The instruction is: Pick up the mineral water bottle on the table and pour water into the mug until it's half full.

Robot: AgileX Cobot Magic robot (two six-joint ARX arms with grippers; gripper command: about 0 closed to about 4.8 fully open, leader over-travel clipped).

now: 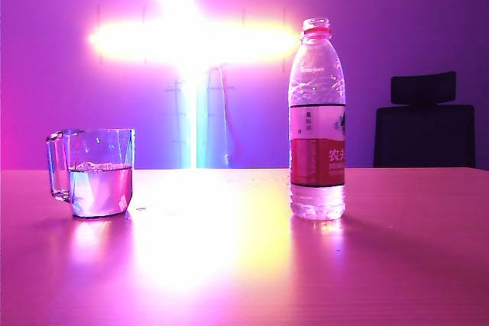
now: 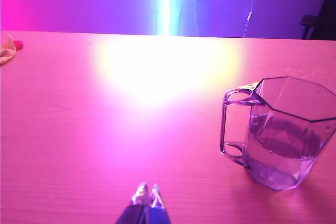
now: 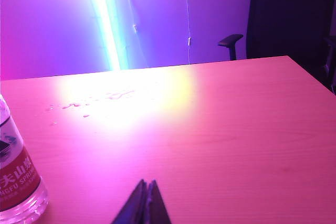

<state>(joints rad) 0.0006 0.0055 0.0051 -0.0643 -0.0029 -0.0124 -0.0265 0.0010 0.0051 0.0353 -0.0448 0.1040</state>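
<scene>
Exterior view, bottle: the mineral water bottle [image 1: 317, 124] stands upright on the table [image 1: 244, 265], right of the middle, uncapped, with only a shallow layer of water [image 1: 317, 205] low in it.
Exterior view, mug: the mug [image 1: 93, 172] stands well apart to the bottle's left, handle turned away from the bottle; liquid reaches roughly half its height.
Exterior view, hands: neither arm shows here.
Exterior view, background: a dark chair [image 1: 424, 124] stands behind the table on the right.
Left wrist view, hand: the left hand [image 2: 146, 196] hangs low over bare table, fingertips pressed together, pinching nothing.
Left wrist view, mug: the mug [image 2: 281, 129] sits off to one side, apart from the hand.
Left wrist view, far edge: a pale crumpled thing with a red object beside it [image 2: 9, 50] lies near the table's far edge; I cannot tell what it is.
Right wrist view, hand: the right hand [image 3: 147, 188] is also pressed together and empty, over bare table.
Right wrist view, bottle: the bottle [image 3: 16, 171] stands near it, not touching; droplets [image 3: 84, 103] dot the table beyond.
Step in hand: judged from the half-filled mug and set-down bottle, the pour looks done, both arms parked.
Next move: probably none; a top-up would require the right hand to spread, close round the label and tilt gently.
</scene>
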